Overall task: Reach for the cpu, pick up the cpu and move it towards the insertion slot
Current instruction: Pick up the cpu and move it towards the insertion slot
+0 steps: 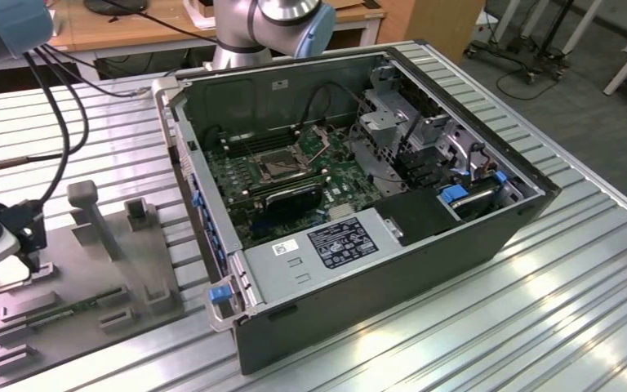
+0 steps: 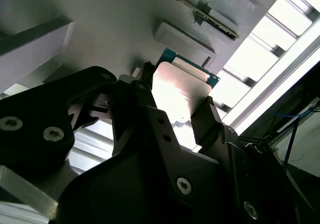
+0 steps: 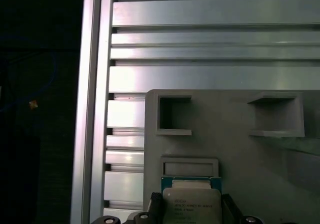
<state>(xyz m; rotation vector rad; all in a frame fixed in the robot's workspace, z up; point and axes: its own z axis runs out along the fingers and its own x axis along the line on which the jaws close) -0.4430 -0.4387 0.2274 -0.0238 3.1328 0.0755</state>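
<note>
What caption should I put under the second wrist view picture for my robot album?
The gripper down at the silvery cpu on its grey holder plate.

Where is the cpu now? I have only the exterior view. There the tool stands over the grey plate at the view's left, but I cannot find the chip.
Observer: In the second wrist view the cpu sits between the two fingers of the tool, with its metal face toward the camera.
Operator: Do the fingers touch it?
Observer: Yes. In both wrist views the fingers rest against two opposite edges of it.
Operator: Is it lifted off the plate?
Observer: I cannot tell. In the first wrist view it is right beside a raised frame on the grey plate.
</note>
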